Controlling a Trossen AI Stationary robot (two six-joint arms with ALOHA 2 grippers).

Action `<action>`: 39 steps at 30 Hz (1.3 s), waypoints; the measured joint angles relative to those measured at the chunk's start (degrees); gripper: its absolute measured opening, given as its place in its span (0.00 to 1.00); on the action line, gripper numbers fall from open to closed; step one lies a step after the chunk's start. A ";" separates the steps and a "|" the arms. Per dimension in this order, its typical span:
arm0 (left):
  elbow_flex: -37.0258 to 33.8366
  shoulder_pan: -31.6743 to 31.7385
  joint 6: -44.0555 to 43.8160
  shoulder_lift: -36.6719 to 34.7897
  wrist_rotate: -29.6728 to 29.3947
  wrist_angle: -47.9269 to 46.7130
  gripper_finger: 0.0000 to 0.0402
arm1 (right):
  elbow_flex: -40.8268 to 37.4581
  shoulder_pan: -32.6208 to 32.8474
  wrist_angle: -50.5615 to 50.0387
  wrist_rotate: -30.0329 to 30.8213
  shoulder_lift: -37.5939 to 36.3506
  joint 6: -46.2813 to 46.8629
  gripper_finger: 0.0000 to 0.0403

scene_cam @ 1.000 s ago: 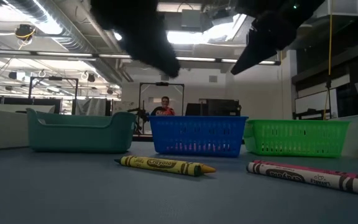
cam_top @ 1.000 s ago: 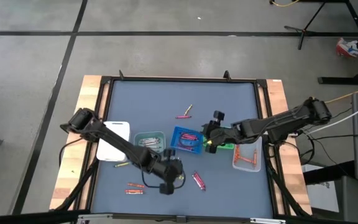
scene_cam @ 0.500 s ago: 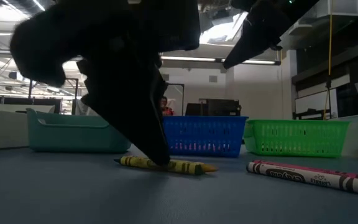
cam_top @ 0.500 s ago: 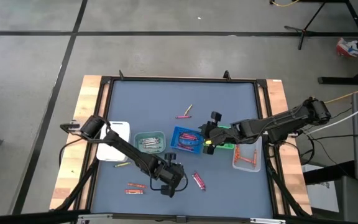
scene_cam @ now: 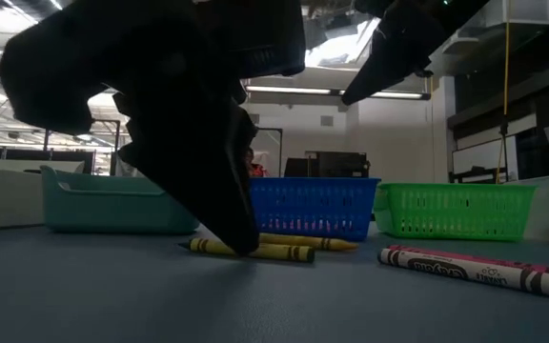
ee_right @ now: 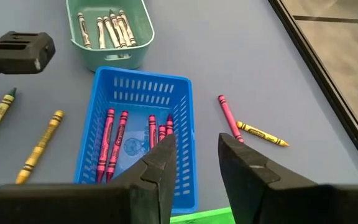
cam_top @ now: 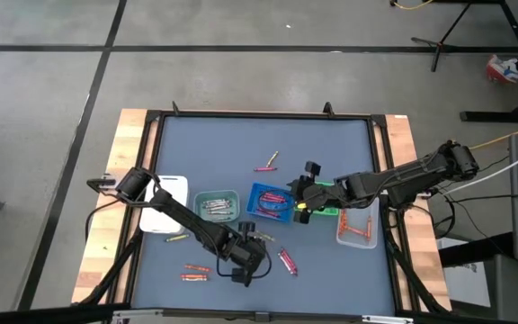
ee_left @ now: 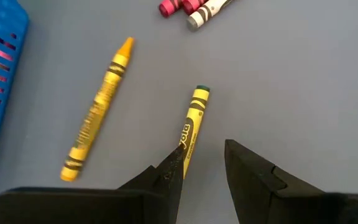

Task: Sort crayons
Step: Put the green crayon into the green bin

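My left gripper (ee_left: pixel 202 152) is low over the table's near middle (cam_top: pixel 244 256), open. A yellow crayon with a green end (ee_left: pixel 193 118) lies by its fingertips. A second yellow crayon (ee_left: pixel 98 127) lies beside it, and pink crayons (ee_left: pixel 188 7) lie farther off. My right gripper (ee_right: pixel 196 155) hangs open and empty above the blue tray (ee_right: pixel 104 87), which holds red crayons (ee_right: pixel 114 140). The teal tray (ee_right: pixel 140 43) holds grey crayons. My left gripper touches the green-ended yellow crayon with one fingertip (ee_left: pixel 174 163) on the crayon's near end (ee_left: pixel 184 144), coming from above at a slant. The other finger stands beside the crayon, clear of it. The crayon lies flat on the table (scene_cam: pixel 274 252).
White (cam_top: pixel 165 205), teal (cam_top: pixel 216 204), blue (cam_top: pixel 271 202), green (cam_top: pixel 328 211) and clear (cam_top: pixel 358 227) trays stand in a row across the middle. Loose crayons lie at the far middle (cam_top: pixel 266 164), near left (cam_top: pixel 196 272), left (cam_top: pixel 176 238) and near middle (cam_top: pixel 287 261).
My left gripper has come almost straight down until its fingertip reached the yellow crayons, then stopped. Under the fingertip one crayon has slid and turned a little, so two crayons now show apart in the low view.
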 joint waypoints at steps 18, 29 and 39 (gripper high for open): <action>0.11 2.07 -0.02 1.42 0.50 -0.72 0.20 | -0.04 0.00 0.26 0.00 -0.02 -0.02 0.29; 0.01 2.13 -0.01 1.16 0.44 1.34 0.01 | -0.04 0.03 -0.17 -11.40 -3.37 0.07 0.29; 1.33 5.25 0.72 0.27 -0.78 14.12 0.02 | -0.04 0.07 0.48 -28.54 -11.98 3.58 0.29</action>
